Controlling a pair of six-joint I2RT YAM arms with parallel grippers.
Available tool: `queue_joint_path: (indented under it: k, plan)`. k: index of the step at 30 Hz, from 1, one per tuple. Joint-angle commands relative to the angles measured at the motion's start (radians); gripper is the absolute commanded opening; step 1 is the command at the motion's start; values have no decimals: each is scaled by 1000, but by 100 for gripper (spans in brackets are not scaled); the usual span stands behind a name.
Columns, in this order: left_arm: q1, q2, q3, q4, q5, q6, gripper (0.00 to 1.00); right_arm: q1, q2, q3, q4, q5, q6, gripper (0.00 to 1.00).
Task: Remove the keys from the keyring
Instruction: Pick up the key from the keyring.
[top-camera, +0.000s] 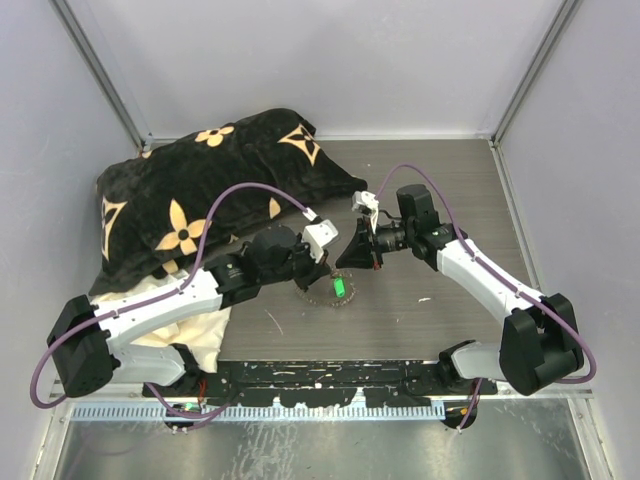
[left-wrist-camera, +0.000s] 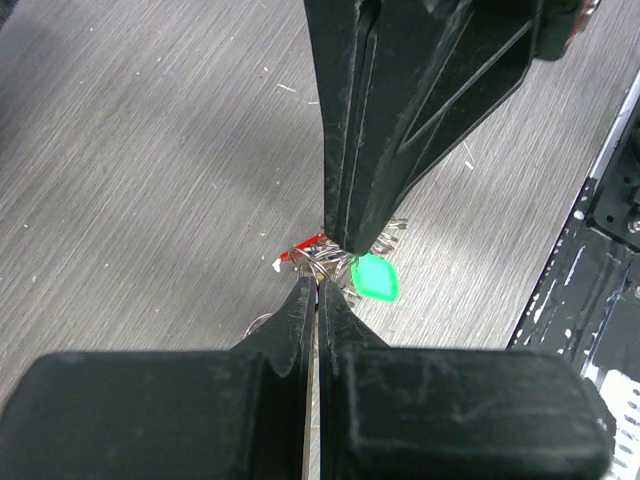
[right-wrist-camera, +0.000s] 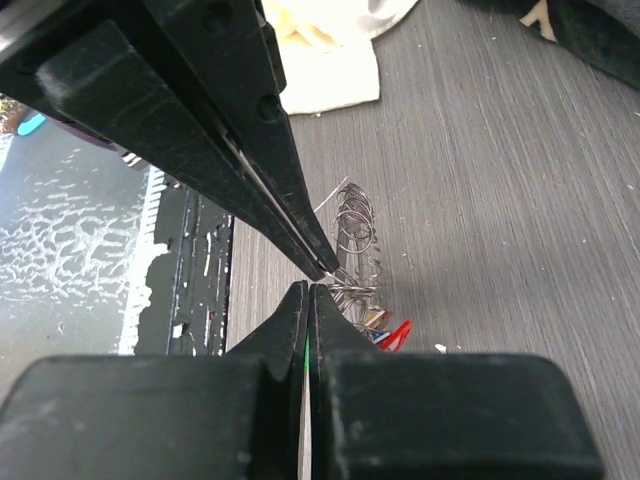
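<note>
Left hand (left-wrist-camera: 316, 282) pinches keyring (right-wrist-camera: 352, 225), right hand (right-wrist-camera: 308, 292) shut beside green key (left-wrist-camera: 377, 278); pillow (top-camera: 200, 180) close leftward

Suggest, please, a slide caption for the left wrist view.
Left gripper and right gripper, both shut, meet at the keyring beside a green key.

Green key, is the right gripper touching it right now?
Touching. The left wrist view shows the green key hanging right at the right gripper's tip; the right wrist view shows a green sliver through the slit between its shut fingers.
</note>
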Motion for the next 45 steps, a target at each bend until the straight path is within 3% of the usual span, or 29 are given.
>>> queue_joint_path:
  k: [1,3,14,19,22,31,38,45]
  plan:
    - [-5,-59,-17,131,-3,39,0,1,4,29,-30,-58,-52,1]
    - [-5,-70,-33,148,-1,54,0,0,8,41,-79,-42,-102,4]
    - [-3,-157,-195,332,94,190,0,2,-7,6,-239,15,-444,52]
    - [-4,-162,-227,386,161,225,0,43,-23,-30,-250,16,-549,61]
    - [-4,-157,-237,406,198,241,0,71,-20,-35,-257,49,-583,61]
    - [-3,-153,-251,437,218,254,0,100,-20,-36,-251,87,-594,47]
    - [-2,-154,-263,433,210,261,0,95,-35,-1,-288,77,-594,31]
    - [-3,-180,-285,425,187,266,0,60,-42,27,-259,96,-491,18]
